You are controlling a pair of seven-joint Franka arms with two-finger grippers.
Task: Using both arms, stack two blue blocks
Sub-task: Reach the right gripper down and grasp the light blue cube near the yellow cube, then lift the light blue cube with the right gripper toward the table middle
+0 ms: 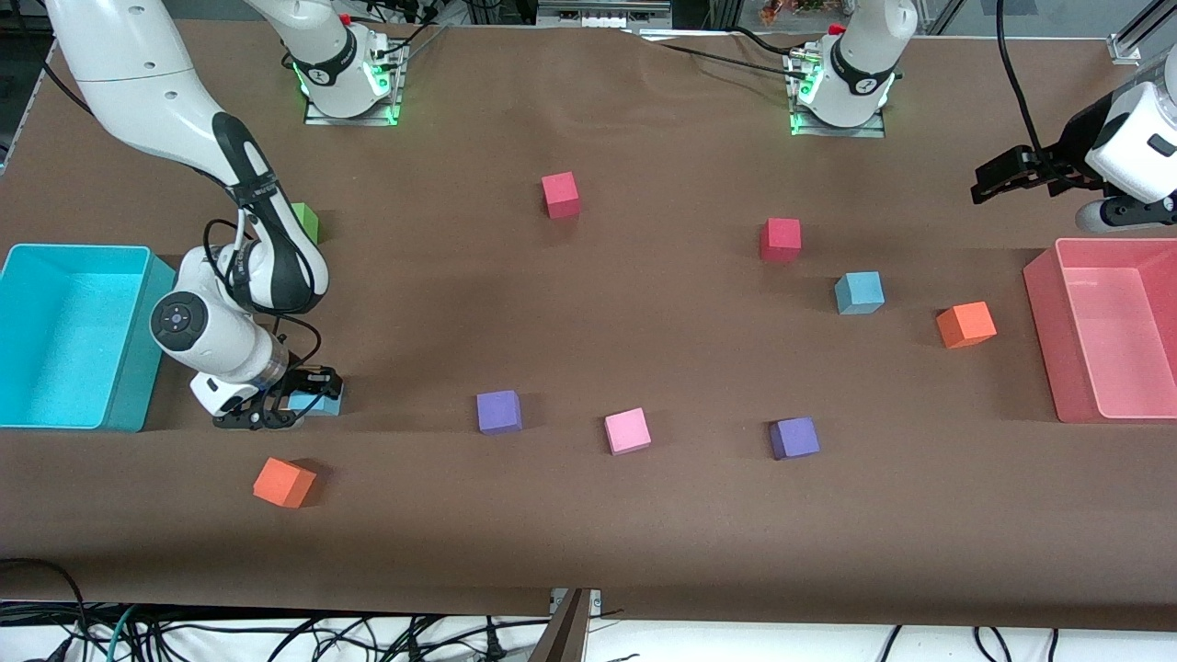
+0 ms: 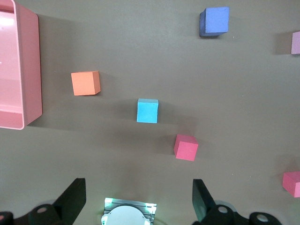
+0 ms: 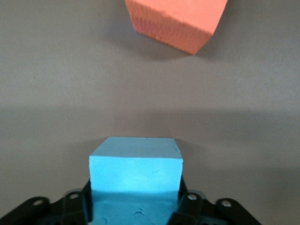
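One blue block (image 1: 319, 403) sits on the table beside the cyan bin, at the right arm's end. My right gripper (image 1: 280, 406) is down at the table, and its fingers (image 3: 187, 206) press both sides of this block (image 3: 136, 168). The second blue block (image 1: 859, 292) lies free toward the left arm's end, and it also shows in the left wrist view (image 2: 147, 110). My left gripper (image 1: 1002, 179) hangs open and empty in the air beside the pink bin, its fingers (image 2: 74, 197) spread wide.
The cyan bin (image 1: 138, 368) and the pink bin (image 1: 1044, 303) stand at the table's two ends. Orange cubes (image 1: 284, 482) (image 1: 965, 324), purple cubes (image 1: 498, 411) (image 1: 794, 438), a pink cube (image 1: 627, 430), red cubes (image 1: 560, 195) (image 1: 781, 238) and a green cube (image 1: 304, 221) are scattered about.
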